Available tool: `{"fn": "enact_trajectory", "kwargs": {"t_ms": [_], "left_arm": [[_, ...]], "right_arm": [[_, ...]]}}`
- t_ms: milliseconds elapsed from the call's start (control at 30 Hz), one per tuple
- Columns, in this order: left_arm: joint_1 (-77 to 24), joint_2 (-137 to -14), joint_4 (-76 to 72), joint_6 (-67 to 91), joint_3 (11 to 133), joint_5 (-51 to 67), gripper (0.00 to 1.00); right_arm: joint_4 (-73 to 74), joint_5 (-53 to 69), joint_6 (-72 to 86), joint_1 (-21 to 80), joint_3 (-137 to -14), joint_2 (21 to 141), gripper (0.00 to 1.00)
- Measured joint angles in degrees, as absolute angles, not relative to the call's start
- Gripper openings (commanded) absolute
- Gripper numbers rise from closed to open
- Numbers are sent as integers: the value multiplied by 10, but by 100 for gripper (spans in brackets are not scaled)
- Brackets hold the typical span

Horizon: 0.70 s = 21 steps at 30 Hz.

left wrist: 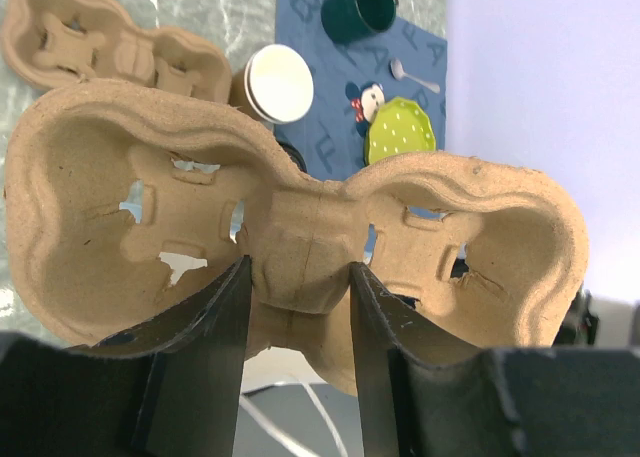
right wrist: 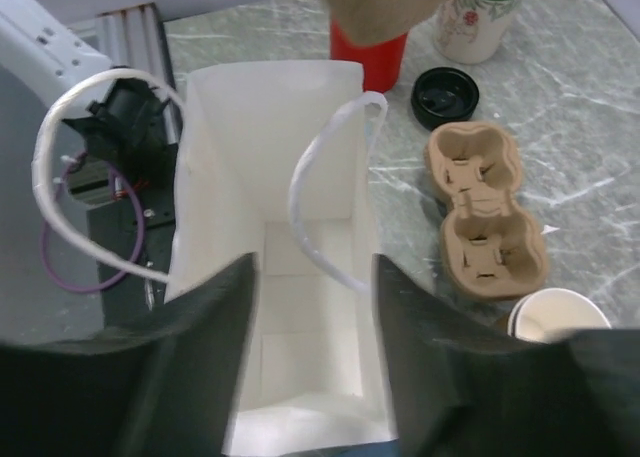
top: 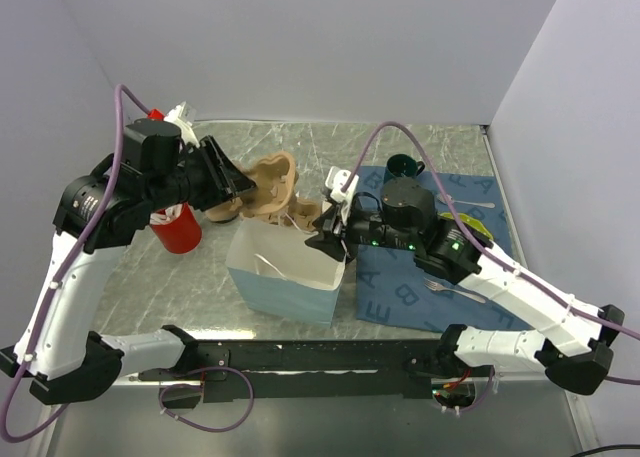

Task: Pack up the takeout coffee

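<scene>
A back wall (top: 300, 37), a left wall (top: 40, 67) and a right wall (top: 570, 87), all plain and pale, close the scene on three sides. The table (top: 300, 142) has a grey-green marbled top, with a black rail (top: 310, 355) along its near edge. Light is soft and even, shadows faint

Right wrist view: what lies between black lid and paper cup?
A pulp cup carrier lies between the black lid and paper cup; right wrist view shows it.

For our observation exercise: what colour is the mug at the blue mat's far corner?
The mug is dark green, seen best in the left wrist view.
</scene>
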<state>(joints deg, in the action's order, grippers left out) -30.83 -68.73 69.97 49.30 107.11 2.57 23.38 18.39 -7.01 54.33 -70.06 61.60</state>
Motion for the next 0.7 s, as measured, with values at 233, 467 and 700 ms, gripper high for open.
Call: {"fn": "enact_trajectory", "kwargs": {"t_ms": [233, 467, 700], "left_arm": [[-308, -661, 677, 504, 1025, 70, 32], [-308, -644, 660, 512, 992, 114, 32], [-308, -622, 620, 540, 959, 158, 33]], "right_arm": [[224, 168, -69, 533, -702, 648, 27], [206, 166, -50, 515, -703, 657, 19], [204, 166, -34, 508, -703, 658, 17]]}}
